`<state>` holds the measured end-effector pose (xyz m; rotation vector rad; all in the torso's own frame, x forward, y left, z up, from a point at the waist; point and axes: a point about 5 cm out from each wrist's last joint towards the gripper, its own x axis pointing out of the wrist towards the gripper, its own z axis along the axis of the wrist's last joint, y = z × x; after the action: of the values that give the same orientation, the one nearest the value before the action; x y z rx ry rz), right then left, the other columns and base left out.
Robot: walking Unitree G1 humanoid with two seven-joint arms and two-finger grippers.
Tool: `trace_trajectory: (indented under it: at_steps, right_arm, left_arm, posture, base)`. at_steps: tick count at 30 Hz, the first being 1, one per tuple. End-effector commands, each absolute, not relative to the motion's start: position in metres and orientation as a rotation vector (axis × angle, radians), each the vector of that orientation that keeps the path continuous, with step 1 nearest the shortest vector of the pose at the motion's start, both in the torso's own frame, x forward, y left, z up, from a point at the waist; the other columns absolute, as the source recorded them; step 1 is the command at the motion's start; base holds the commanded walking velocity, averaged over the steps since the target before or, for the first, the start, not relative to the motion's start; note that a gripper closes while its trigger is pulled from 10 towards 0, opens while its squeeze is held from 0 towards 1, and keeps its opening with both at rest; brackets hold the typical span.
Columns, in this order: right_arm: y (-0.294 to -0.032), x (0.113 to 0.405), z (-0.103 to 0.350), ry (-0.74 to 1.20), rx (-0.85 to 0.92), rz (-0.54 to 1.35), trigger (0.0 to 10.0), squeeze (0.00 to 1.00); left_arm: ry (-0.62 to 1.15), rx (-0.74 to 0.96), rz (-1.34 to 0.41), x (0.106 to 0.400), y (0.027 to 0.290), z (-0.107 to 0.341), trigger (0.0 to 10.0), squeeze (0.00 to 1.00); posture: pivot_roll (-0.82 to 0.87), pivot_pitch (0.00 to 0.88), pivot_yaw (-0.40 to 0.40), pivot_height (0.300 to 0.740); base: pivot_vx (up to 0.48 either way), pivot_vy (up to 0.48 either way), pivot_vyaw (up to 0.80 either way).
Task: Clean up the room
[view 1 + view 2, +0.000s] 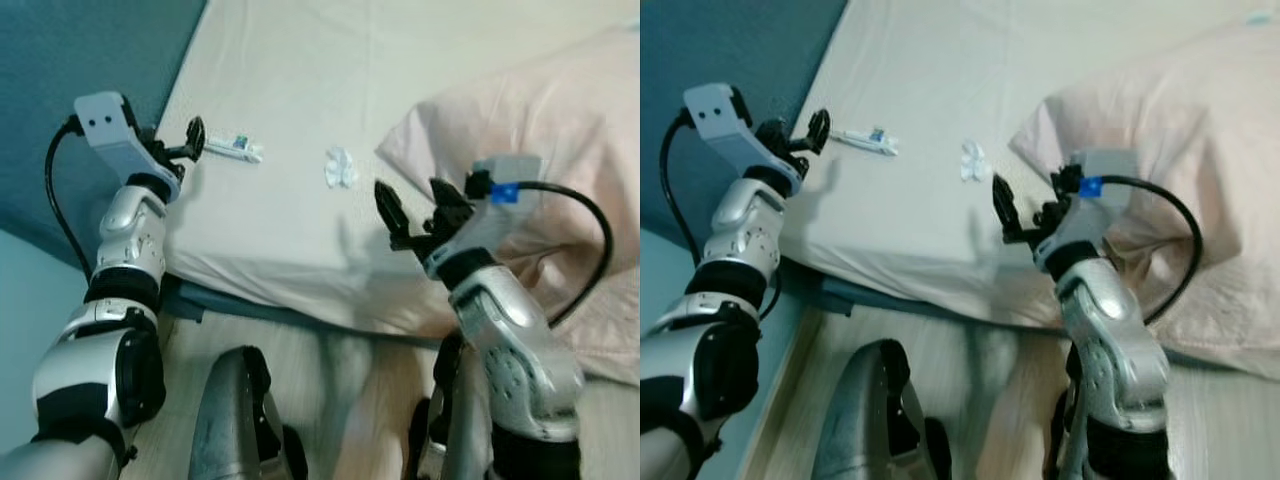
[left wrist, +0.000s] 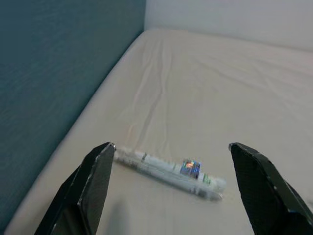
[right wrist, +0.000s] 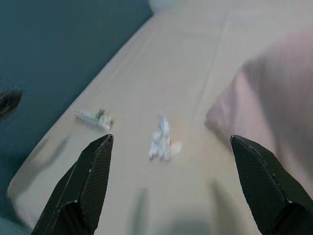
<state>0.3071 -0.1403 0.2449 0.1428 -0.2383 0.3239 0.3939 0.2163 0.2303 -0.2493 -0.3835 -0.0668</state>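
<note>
Here, left hand [image 2: 168,191] wide open, empty, white tube [image 2: 171,169] on bed [image 1: 290,60] just beyond its fingertips

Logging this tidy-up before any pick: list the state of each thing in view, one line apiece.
left gripper: open, hovering just short of the tube, holding nothing.
right gripper: open, over the bed, aimed at the tissue, holding nothing.
tube: lying flat on the sheet, near the bed's edge.
tissue: crumpled, lying loose on the sheet.
pillow: rumpled, heaped on the bed.
</note>
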Motion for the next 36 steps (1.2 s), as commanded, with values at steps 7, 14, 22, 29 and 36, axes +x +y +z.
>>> trace_trajectory:
  at_steps: [7,14,22,29,36]
  right_arm:
    - [-0.142,0.323,0.246,-0.279,0.113,0.353,10.0,0.00]
    - [-0.146,0.337,0.239,-0.284,0.095,0.347,10.0,0.00]
    - [-0.139,0.338,0.205,-0.188,0.113,0.339,10.0,0.00]
    - [-0.136,0.336,0.183,-0.134,0.122,0.344,10.0,0.00]
    - [-0.141,0.342,0.184,-0.140,0.107,0.338,10.0,0.00]
  left_arm:
    - [-0.244,-0.340,-0.142,0.381,0.181,0.176,10.0,0.00]
    - [-0.121,-0.362,-0.423,0.360,0.103,0.138,10.0,0.00]
    - [-0.093,-0.349,-0.432,0.355,0.088,0.130,10.0,0.00]
    - [-0.108,-0.336,-0.363,0.359,0.100,0.134,10.0,0.00]
    - [-0.107,-0.332,-0.329,0.363,0.101,0.137,10.0,0.00]
  posture:
    - [-0.12,0.077,0.139,0.460]
    - [-0.14,0.019,0.130,0.490]
    - [-0.13,0.007,0.111,0.520]
    - [-0.13,0.003,0.100,0.545]
    - [-0.14,0.009,0.096,0.585]
  base:
    - [0.000,0.000,0.00]
    - [0.000,0.000,0.00]
    - [0.000,0.000,0.00]
    - [0.000,0.000,0.00]
    - [0.000,0.000,0.00]
